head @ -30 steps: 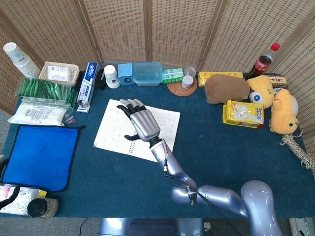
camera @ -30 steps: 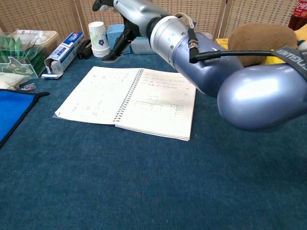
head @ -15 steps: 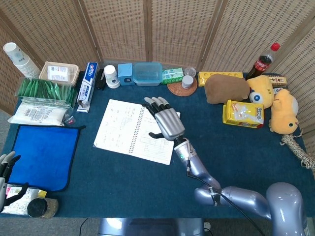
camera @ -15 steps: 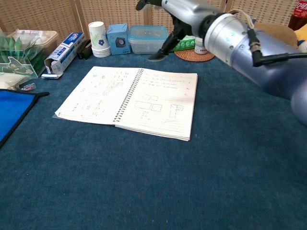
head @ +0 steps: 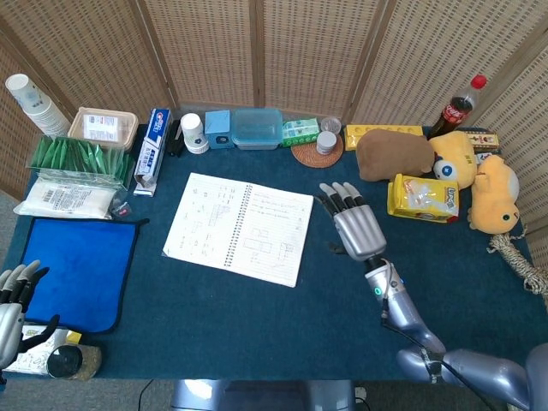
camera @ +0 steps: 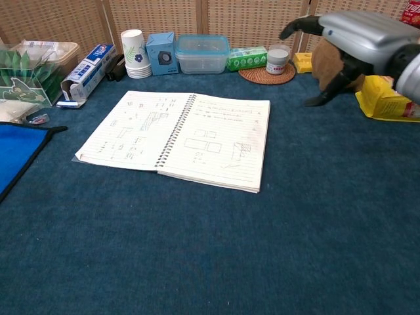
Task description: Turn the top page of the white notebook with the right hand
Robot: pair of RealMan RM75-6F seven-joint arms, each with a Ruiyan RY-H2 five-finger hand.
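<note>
White notebook lies open and flat, beside and clear of the right hand, fingers released, holding nothing. Left hand fingers released. Beyond the fingertips: flat blue mat

I'm looking down at a table covered in dark blue cloth, with the white notebook lying open and flat near its middle and a blue mat flat at the left edge. Along the back I see a toothpaste box, a paper cup, a clear lidded container, a woven coaster carrying a small jar, and a cola bottle standing upright. To the right sit a brown plush, a yellow snack packet just beside it, and a yellow plush toy near a coil of rope.
</note>
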